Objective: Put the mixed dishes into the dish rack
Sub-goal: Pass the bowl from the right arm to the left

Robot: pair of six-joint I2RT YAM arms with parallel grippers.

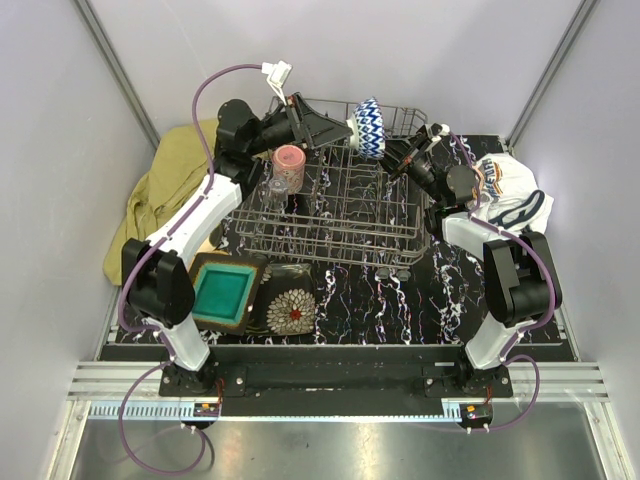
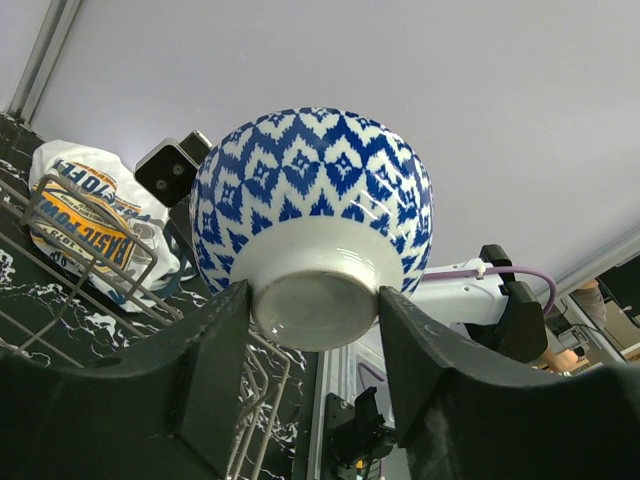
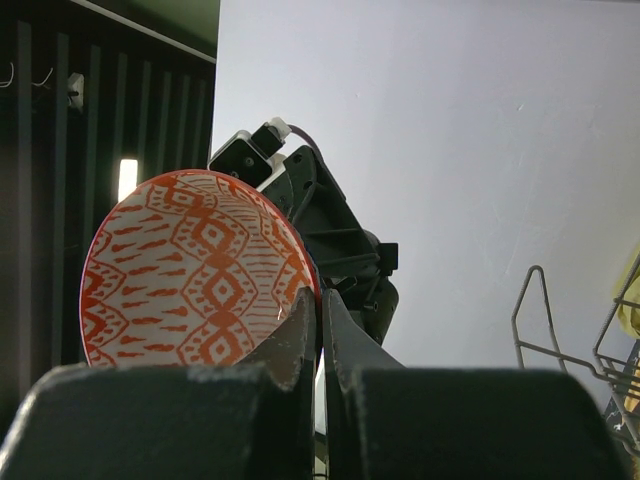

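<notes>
A bowl (image 1: 368, 126), blue-and-white outside (image 2: 320, 200) and orange-patterned inside (image 3: 190, 270), hangs on its side over the far edge of the dish rack (image 1: 330, 215). My left gripper (image 1: 345, 128) comes from the left. In its wrist view the left gripper (image 2: 315, 300) is half open around the bowl's white foot ring. From the right, my right gripper (image 1: 395, 158) pinches the bowl's rim, with the right gripper (image 3: 320, 300) nearly shut on that thin edge. A pink cup (image 1: 288, 162) and a clear glass (image 1: 275, 188) stand in the rack's left part.
A teal square plate (image 1: 222, 290) and a dark floral plate (image 1: 290, 310) lie on the black marbled table in front of the rack. An olive-yellow cloth (image 1: 165, 190) lies at the left. A white printed cloth (image 1: 510, 195) lies at the right. Grey walls enclose the table.
</notes>
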